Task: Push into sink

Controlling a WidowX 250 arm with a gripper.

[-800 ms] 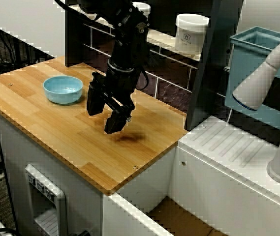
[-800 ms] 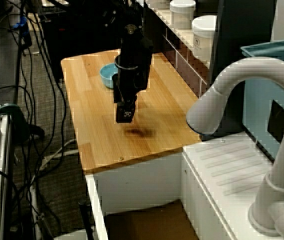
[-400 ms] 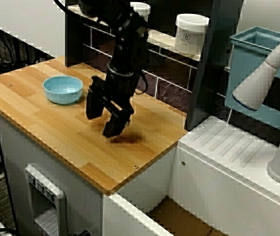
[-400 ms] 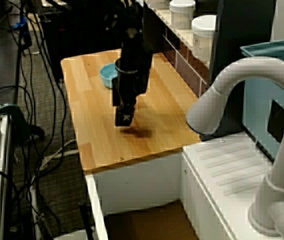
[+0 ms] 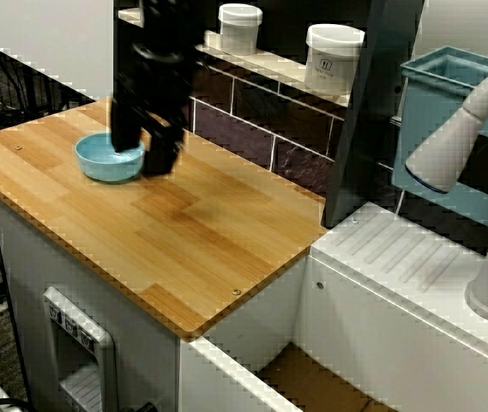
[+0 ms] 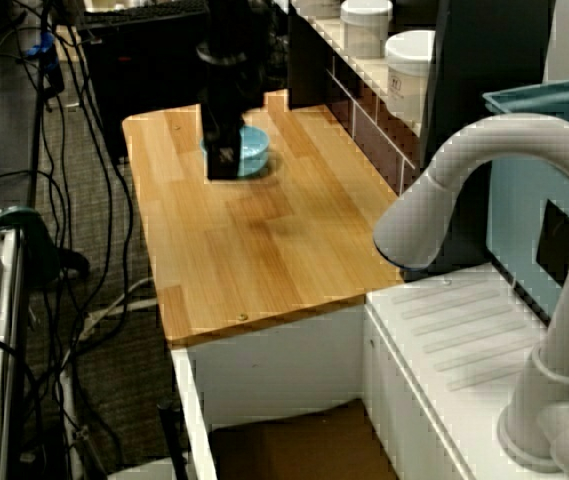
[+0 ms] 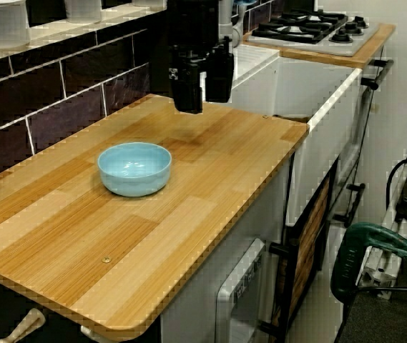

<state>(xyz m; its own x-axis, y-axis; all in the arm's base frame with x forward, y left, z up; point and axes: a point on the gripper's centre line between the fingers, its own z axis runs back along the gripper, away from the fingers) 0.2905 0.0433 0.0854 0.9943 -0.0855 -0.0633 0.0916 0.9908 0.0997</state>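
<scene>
The tool (image 7: 203, 84) hangs above the wooden tabletop (image 7: 210, 186) with its two fingers apart and nothing between them. The light blue bowl (image 7: 134, 168) sits on the tabletop just beside the tool, while the sink (image 5: 312, 386) lies well apart from it, past the tabletop edge

Three fixed views share countertop (image 7: 189, 214) (opposing ends).

The wooden counter (image 7: 210, 186) carries 1 bowl (image 7: 134, 168) (light blue).
</scene>
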